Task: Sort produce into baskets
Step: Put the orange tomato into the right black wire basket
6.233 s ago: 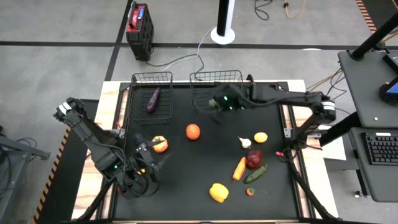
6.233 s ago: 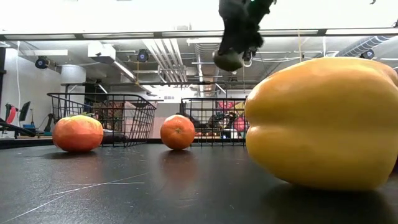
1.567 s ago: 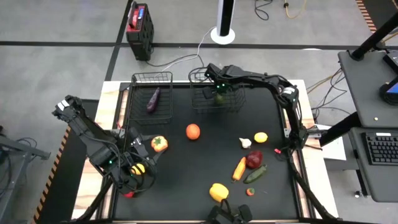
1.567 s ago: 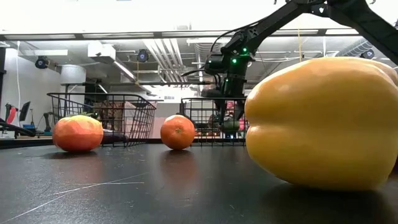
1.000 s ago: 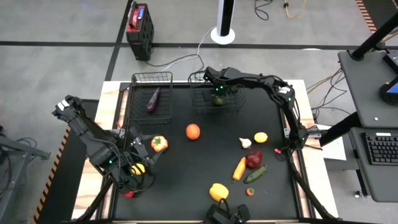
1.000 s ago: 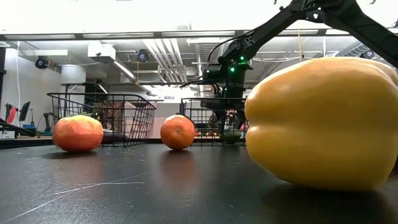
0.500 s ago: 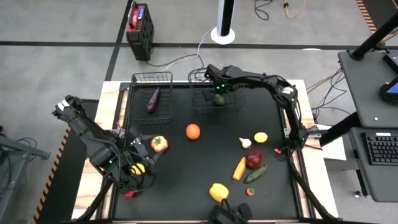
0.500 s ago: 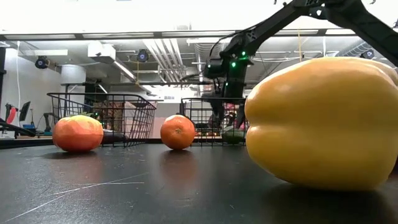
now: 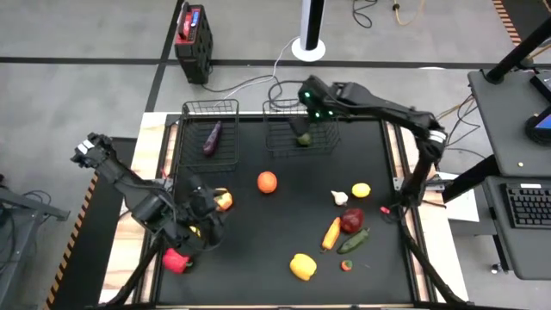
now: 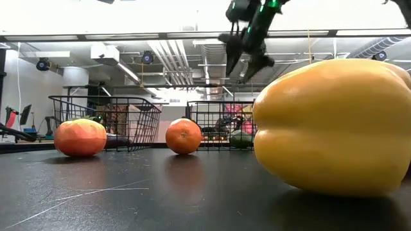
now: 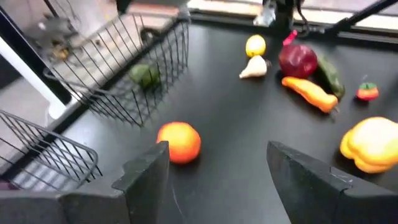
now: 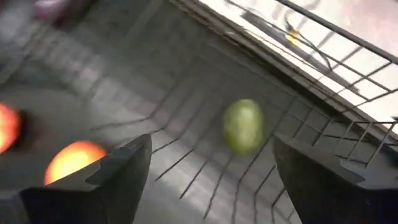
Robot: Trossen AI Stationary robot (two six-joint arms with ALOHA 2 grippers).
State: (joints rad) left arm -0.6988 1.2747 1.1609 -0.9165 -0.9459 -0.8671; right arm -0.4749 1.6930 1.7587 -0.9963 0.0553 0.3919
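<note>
My right gripper (image 9: 307, 102) (image 10: 244, 59) hangs open above the wider basket (image 9: 300, 148), with nothing between its fingers. A green avocado (image 12: 242, 126) (image 9: 303, 138) lies on that basket's floor below it. The narrower basket (image 9: 210, 158) holds a purple eggplant (image 9: 212, 138). My left gripper (image 9: 213, 212) (image 11: 217, 149) stands open near the table's left edge, next to a red-and-yellow apple (image 9: 224, 200), and touches nothing. An orange (image 9: 267, 182) (image 11: 179, 142) lies at mid-table.
At the right lie garlic (image 9: 339, 197), a lemon (image 9: 361, 190), a long orange pepper, a dark red vegetable (image 9: 351, 220) and a cucumber (image 9: 353, 241). A yellow pepper (image 9: 302, 266) and a small tomato (image 9: 346, 265) lie near the front edge. A red piece (image 9: 176, 260) sits under my left arm.
My right gripper has let go of the avocado and risen out of the wider basket, well above its rim; the avocado stays on the basket floor. My left wrist has turned somewhat, swinging the gripper a little toward the red-and-yellow apple.
</note>
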